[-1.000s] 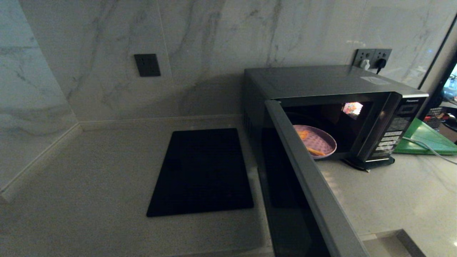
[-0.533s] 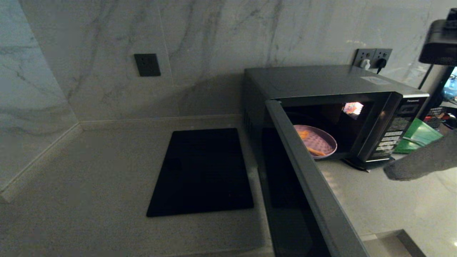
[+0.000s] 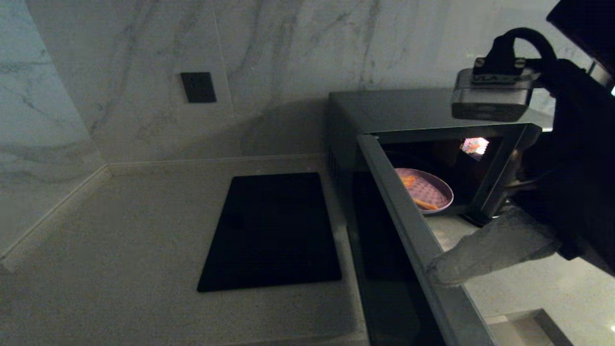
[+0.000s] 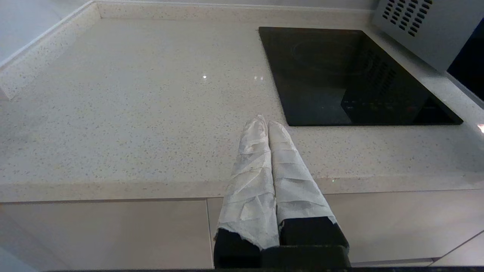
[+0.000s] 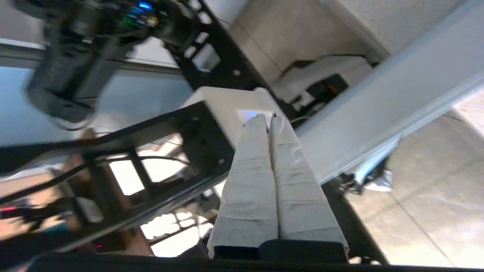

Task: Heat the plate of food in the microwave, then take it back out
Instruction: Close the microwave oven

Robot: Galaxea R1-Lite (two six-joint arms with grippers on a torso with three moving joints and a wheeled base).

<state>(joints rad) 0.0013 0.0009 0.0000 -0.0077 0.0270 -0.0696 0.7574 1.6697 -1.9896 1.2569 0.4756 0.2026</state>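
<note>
Inside one microwave (image 3: pixel 432 120), one plate of food (image 3: pixel 425 190)

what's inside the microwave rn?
Inside the microwave: the plate of food, lavender with orange sticks, near the front of the cavity. The open door covers its left part. The right claw is shut beside the door edge.

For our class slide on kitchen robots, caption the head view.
Cloth-wrapped right gripper, shut, beside the silver-grey microwave's open door; small lavender plate of orange food sticks inside.
</note>
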